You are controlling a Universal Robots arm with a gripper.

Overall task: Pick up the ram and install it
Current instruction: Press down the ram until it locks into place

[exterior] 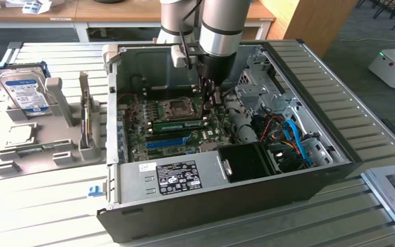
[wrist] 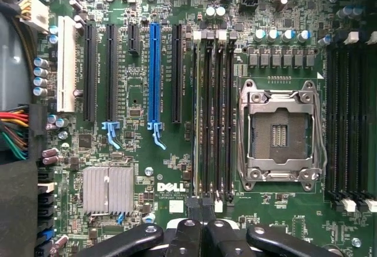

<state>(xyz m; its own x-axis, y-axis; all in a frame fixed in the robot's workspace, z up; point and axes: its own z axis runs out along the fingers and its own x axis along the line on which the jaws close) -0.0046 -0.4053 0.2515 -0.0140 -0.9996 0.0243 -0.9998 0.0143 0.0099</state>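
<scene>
- In the exterior view, we see the arm reaching down into the open computer case (exterior: pixel 307 170) on the slatted worktop (exterior: pixel 39 206), its hand (exterior: pixel 210 95) low over the motherboard (exterior: pixel 173 128), beside the CPU socket (exterior: pixel 177 108)
- The ram (exterior: pixel 179 124) lies as a green stick along the slots just below that socket; it looks seated or close to it, though we cannot tell whether its latches have caught
- On the exterior view's left, a grey holder (exterior: pixel 47 139) carries the hard drive (exterior: pixel 20 92) upright, well apart from the case
- The power supply label (exterior: pixel 179 177) carries print we cannot read
- In the wrist view, the hand (wrist: pixel 205 233) is clenched, its dark fingers (wrist: pixel 188 239) pressed together right over the end of the memory slots (wrist: pixel 213 115); we cannot make out whether anything sits between them
- We read "DELL" (wrist: pixel 170 187) in white on the board, near the finned heatsink (wrist: pixel 108 189) and the blue expansion slot (wrist: pixel 154 74)
- Our worry: a stick pushed unevenly could tilt and seat at one end only, or the fingers could knock the socket lever or nearby capacitors
</scene>
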